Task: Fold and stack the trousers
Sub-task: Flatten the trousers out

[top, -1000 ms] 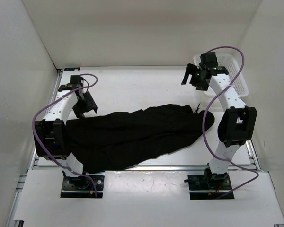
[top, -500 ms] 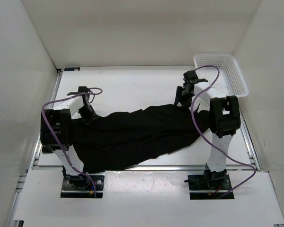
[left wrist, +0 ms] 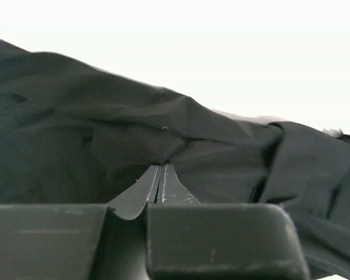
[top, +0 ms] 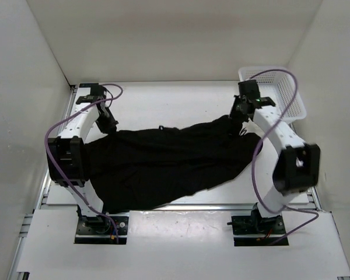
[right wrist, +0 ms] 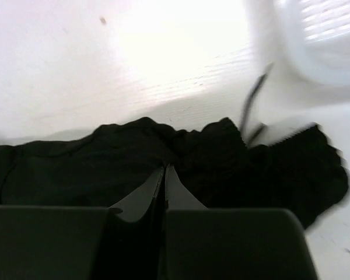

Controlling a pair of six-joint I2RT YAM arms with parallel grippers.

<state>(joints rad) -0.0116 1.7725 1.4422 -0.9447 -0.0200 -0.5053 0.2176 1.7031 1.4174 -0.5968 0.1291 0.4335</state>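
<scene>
The black trousers [top: 169, 166] lie spread across the table between the two arms. My left gripper [top: 109, 125] is shut on their far left edge, and in the left wrist view its tips [left wrist: 161, 167] pinch a raised fold of the dark cloth [left wrist: 76, 128]. At the far right edge my right gripper [top: 235, 115] is shut on the fabric too; the right wrist view has its tips [right wrist: 164, 169] meeting in the black cloth [right wrist: 76, 169]. A thin drawstring [right wrist: 254, 99] trails from the bunched waist end.
A white mesh basket [top: 283, 87] stands at the back right corner, close behind the right gripper, and fills the upper right of the right wrist view [right wrist: 315, 35]. White walls close in the table on three sides. Purple cables loop off both arms.
Both grippers came down onto the trousers' far edge and shut on it. That edge has since been drawn up and toward the back, stretching the cloth between the arms.
</scene>
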